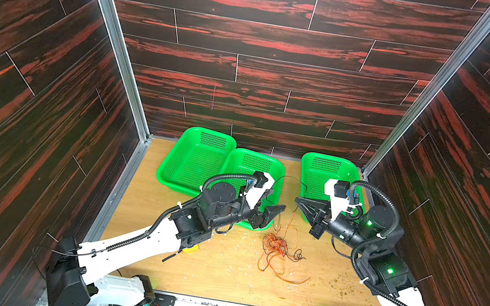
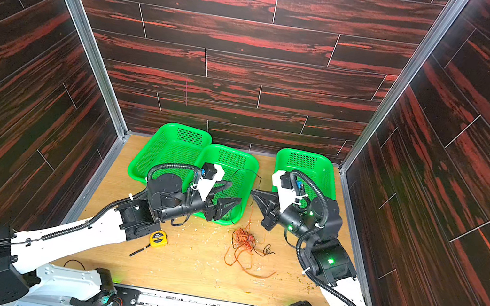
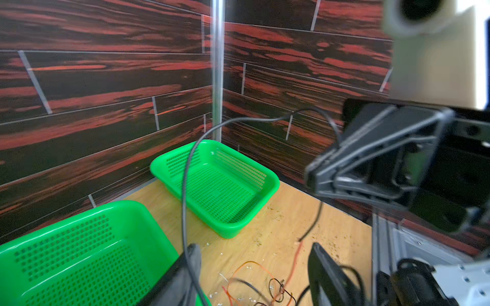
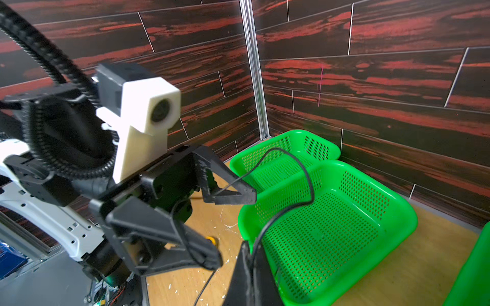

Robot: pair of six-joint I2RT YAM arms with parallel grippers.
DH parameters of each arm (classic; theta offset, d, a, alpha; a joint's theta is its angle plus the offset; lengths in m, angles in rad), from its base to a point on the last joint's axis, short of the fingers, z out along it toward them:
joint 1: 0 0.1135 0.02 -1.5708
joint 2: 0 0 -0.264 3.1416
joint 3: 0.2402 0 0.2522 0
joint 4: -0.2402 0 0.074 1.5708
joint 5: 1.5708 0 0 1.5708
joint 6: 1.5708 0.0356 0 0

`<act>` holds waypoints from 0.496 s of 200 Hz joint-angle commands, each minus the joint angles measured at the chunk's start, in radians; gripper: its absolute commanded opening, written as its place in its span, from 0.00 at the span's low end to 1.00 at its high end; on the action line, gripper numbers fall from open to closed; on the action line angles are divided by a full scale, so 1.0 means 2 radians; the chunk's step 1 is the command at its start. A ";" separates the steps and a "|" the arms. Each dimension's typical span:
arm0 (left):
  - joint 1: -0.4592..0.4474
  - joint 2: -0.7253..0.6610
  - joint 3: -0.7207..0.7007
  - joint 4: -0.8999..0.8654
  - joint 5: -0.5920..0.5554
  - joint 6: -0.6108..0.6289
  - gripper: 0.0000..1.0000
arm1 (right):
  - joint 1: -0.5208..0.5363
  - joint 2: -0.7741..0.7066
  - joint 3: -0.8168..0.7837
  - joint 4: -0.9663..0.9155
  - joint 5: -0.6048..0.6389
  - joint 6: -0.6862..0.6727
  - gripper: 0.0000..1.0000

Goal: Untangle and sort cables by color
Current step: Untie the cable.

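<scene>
A tangle of orange cables [image 1: 276, 246] [image 2: 244, 239] with thin black strands lies on the wooden table between the arms. My right gripper [image 1: 298, 199] [image 4: 250, 249] is shut on a thin black cable [image 1: 291, 177] [image 4: 305, 169]. That cable arcs up over the middle green basket [image 1: 255, 162] to my left gripper [image 1: 274, 212] [image 3: 253, 251]. The left gripper is open, and the black cable [image 3: 185, 172] drapes loosely over one of its fingers [image 3: 192, 261]. An orange strand [image 3: 295, 259] hangs below the right gripper's tip down to the tangle.
Three green baskets stand at the back: the left one [image 1: 192, 158], the middle one resting on its edge, and the right one [image 1: 321, 170] under my right arm. A yellow tape measure [image 2: 158, 238] lies beside my left arm. White crumbs dot the table.
</scene>
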 commanded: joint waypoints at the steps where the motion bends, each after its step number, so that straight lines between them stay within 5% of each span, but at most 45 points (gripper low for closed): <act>1: 0.000 -0.003 0.016 -0.005 0.037 0.027 0.67 | -0.001 0.010 0.020 -0.012 -0.003 -0.006 0.00; 99: -0.005 0.082 0.078 0.002 0.042 0.028 0.64 | -0.002 0.035 0.023 0.016 -0.037 0.017 0.00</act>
